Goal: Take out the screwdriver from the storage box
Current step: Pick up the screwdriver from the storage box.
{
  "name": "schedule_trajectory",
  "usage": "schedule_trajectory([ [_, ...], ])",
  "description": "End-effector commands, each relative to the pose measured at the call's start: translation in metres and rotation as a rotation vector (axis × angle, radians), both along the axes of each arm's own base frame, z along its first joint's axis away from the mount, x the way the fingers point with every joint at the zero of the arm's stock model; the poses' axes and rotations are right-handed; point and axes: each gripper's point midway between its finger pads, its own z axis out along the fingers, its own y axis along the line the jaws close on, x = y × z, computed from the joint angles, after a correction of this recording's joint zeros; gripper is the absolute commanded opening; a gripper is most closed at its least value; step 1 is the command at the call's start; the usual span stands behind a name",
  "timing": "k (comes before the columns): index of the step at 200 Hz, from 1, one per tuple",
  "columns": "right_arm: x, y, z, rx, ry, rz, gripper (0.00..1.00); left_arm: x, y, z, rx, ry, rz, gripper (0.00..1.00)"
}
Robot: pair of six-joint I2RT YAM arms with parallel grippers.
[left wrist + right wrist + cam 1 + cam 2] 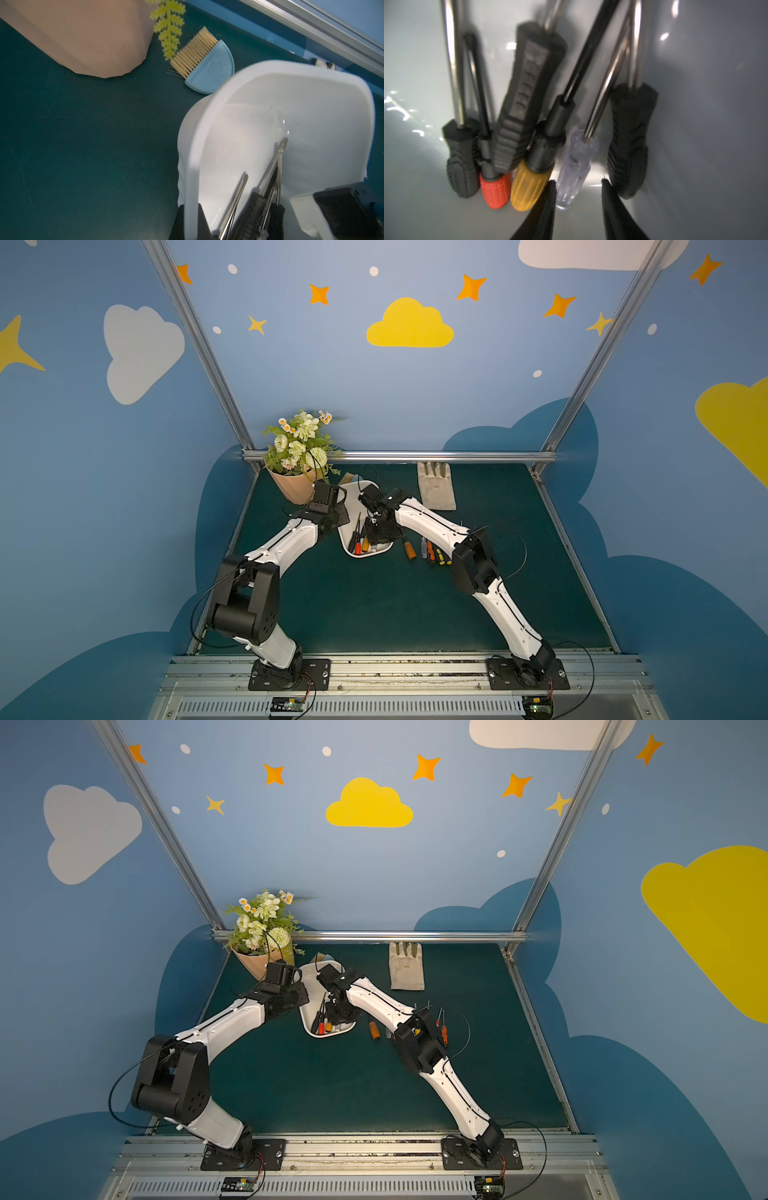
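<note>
While left gripper [190,209] clamps the storage box [311,83] wall, right gripper [578,180] stands open astride the clear-handled screwdriver [573,172]

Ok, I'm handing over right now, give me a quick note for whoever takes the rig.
Left gripper: shut on the storage box rim.
Right gripper: open, inside the box, fingertips either side of the clear-handled screwdriver.
Done: several screwdrivers lie on the mat beside the box.
To do: six are bunched in the box; close on the clear one, lift it out.
</note>
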Motion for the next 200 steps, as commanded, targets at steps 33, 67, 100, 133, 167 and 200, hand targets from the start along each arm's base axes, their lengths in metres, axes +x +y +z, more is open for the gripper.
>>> schedule_trajectory([
  [33,-0.007,-0.009,-0.025,-0.063,0.05,0.031,0.26,0.008,-0.003,0.029,-0.033,-0.084,-0.003,0.02],
  [67,-0.01,-0.011,-0.026,-0.065,0.063,0.03,0.06,0.008,-0.002,0.03,-0.031,-0.085,0.001,0.02],
  [100,-0.008,-0.003,0.002,0.005,0.009,0.059,0.0,0.008,-0.001,0.029,-0.03,-0.085,0.008,0.02],
  [133,-0.007,0.003,0.037,0.107,-0.066,0.074,0.0,0.008,0.001,0.03,-0.026,-0.085,0.011,0.02],
  [167,-0.006,-0.001,0.053,0.115,-0.105,0.087,0.0,0.008,0.0,0.029,-0.03,-0.084,0.01,0.02],
  [200,-0.008,-0.004,0.054,0.111,-0.104,0.09,0.0,0.008,0.0,0.03,-0.027,-0.085,0.01,0.02],
])
